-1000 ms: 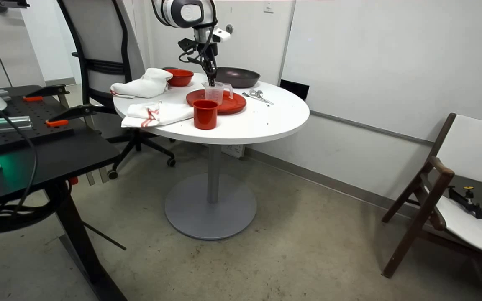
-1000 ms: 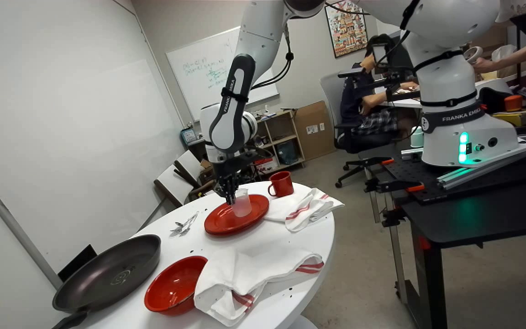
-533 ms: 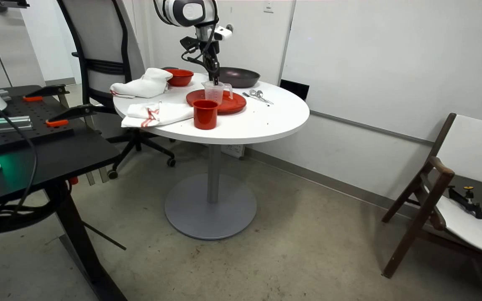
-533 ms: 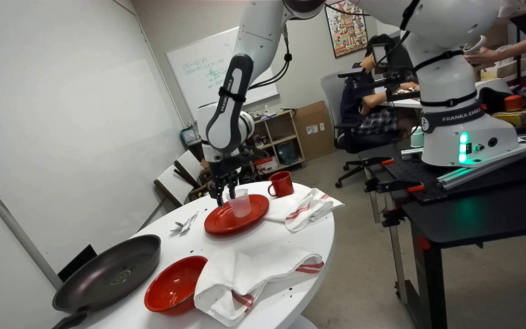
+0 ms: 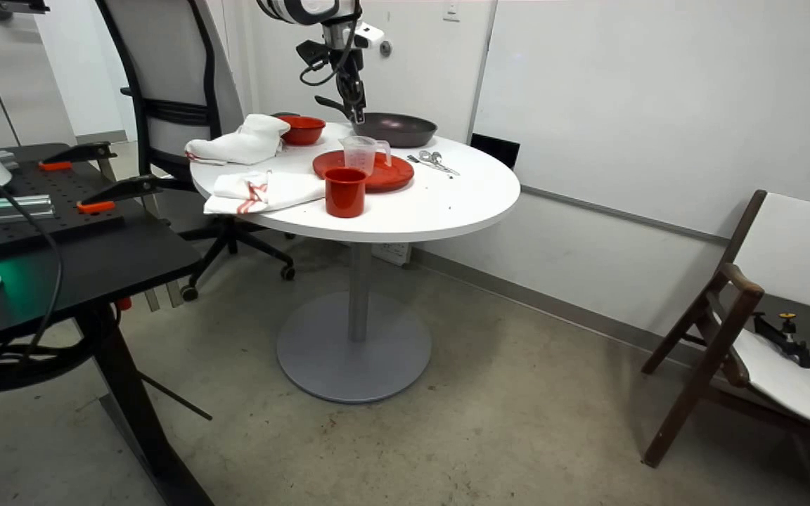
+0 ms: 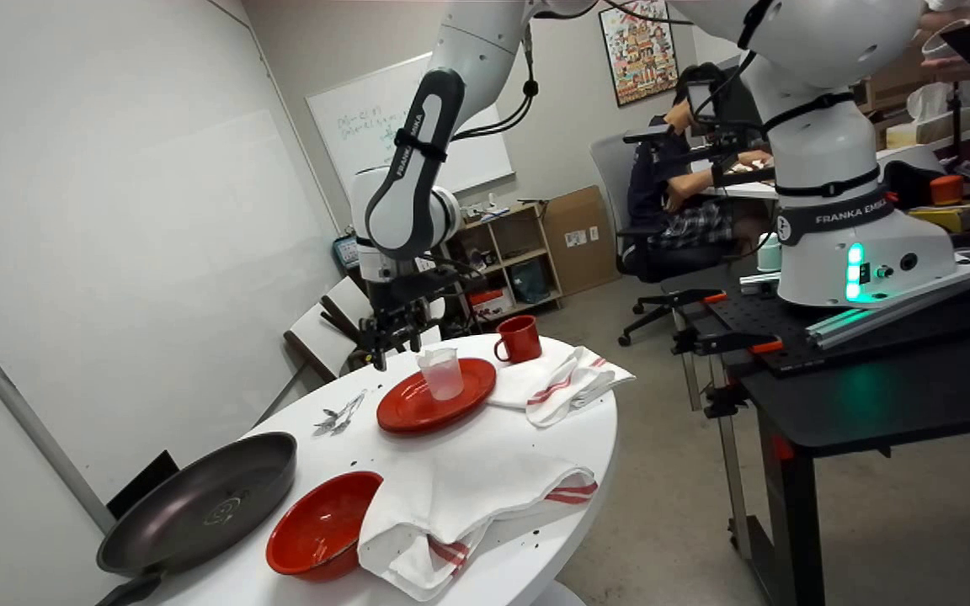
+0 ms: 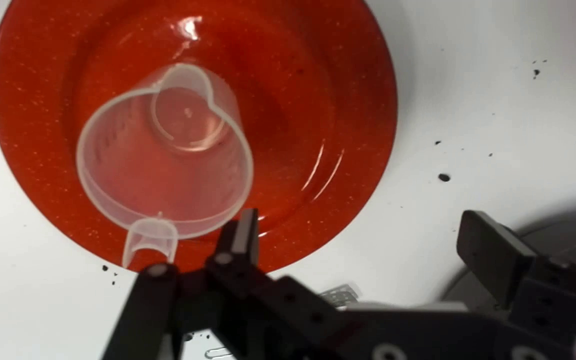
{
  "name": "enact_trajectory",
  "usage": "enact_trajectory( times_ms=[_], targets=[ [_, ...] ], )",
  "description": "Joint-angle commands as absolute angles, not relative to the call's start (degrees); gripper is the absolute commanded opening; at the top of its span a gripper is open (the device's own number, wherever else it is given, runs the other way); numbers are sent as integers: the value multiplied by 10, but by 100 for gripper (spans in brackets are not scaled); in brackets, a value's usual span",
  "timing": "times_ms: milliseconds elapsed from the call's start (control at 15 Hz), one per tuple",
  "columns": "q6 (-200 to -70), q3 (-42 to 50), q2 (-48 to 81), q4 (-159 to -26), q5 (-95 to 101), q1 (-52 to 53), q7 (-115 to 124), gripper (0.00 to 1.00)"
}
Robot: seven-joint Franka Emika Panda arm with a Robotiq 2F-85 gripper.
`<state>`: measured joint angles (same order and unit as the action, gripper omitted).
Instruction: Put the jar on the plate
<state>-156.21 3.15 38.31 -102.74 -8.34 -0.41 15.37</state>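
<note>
The jar, a clear plastic measuring cup point(image 7: 168, 170) with a handle and spout, stands upright on the red plate point(image 7: 358, 100). Both exterior views show the same jar point(image 5: 358, 156) resting within the rim of the plate point(image 6: 405, 412). Above and to the side of it, my gripper point(image 6: 397, 355) hangs apart from the jar, jaws spread wide. In the wrist view the gripper point(image 7: 360, 220) has nothing between its fingers; one finger point(image 7: 248, 232) overlaps the picture near the jar's rim and handle, the opposite one lies toward the pan.
A red mug point(image 5: 345, 193) stands beside the plate. Around the white round table point(image 5: 440, 211) are folded towels point(image 6: 477, 505), a red bowl point(image 6: 325, 526), a dark frying pan point(image 6: 207, 497) and metal cutlery point(image 6: 340, 414).
My jaws have opened and let go of the jar's rim. The gripper has then risen and shifted away from it, while the jar has stayed on the plate.
</note>
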Motion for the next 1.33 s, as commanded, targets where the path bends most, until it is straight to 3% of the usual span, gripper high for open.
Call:
enact_trajectory(
  times_ms=[0,600,1267],
  targets=[
    [-1587,-9,287,-1145,-112,-15,120,100],
    [-1609,-123,89,-1394,-274,-61,-23,100],
    [-1590,-101,-48,-1542,-400,-66,-108,100]
  ],
)
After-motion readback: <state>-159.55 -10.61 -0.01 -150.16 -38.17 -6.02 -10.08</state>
